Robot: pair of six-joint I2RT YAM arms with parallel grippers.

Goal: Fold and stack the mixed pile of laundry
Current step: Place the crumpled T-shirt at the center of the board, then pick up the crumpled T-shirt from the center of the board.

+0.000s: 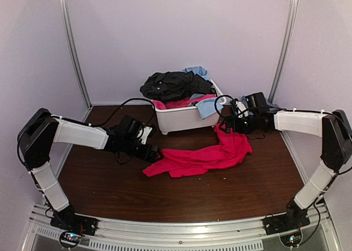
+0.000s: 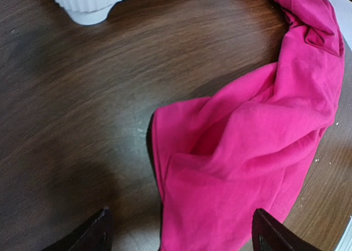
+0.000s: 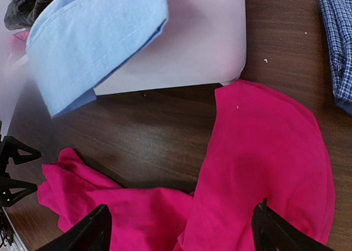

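A bright pink-red garment [image 1: 202,155] lies crumpled on the dark wood table in front of the white tub [image 1: 179,119]. It also shows in the left wrist view [image 2: 247,152] and the right wrist view [image 3: 264,168]. The tub holds a black pinstriped garment [image 1: 173,85], a light blue cloth [image 1: 206,105] over its rim, and more pink cloth. A blue checked shirt [image 3: 336,42] lies by the right arm. My left gripper [image 1: 153,154] is open over the garment's left end. My right gripper [image 1: 226,124] is open above its right end. Neither holds cloth.
The tub stands at the back centre, close to both grippers. White walls and metal posts enclose the table. The arm cables hang near the tub.
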